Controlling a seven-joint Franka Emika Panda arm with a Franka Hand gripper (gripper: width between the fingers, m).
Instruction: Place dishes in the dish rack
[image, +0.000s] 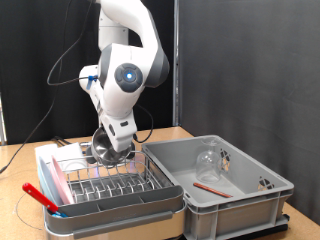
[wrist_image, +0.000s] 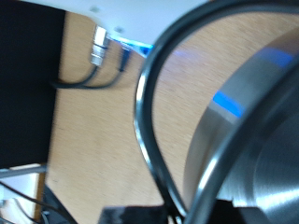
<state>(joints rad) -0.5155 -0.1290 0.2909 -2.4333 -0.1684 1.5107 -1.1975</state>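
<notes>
From where I stand, the rack (image: 105, 185) sits at about eight o'clock in the exterior view, on the tabletop (image: 20, 185), its chrome prongs rising behind a dark grey tray. A red utensil (image: 40, 195) lies along its near corner, at the rack's seven o'clock, the handle slanting over the rim. I can make out a pink plate and a light blue plate standing at the left end of the rack.

At the rack's far edge, around its twelve o'clock, the arm (image: 125, 70) bends down, and the tool (image: 108, 150) hangs low over the back of the rack. A shiny bowl (image: 103, 150) is right at the tool, tilted on its side, just above the wires. In the wrist view the bowl (wrist_image: 248, 131) fills the right part of the picture, blurred, with its dark rim curving across and bare wood behind it. Whether the fingers actually clamp the rim I cannot tell, as they are hidden.

Further over, at four o'clock, stands the grey tub (image: 225, 185), beside the rack. Inside it a glass (image: 208, 160) stands near the middle, and a thin red stick (image: 208, 187) lies flat on the tub floor at the glass's six o'clock.
</notes>
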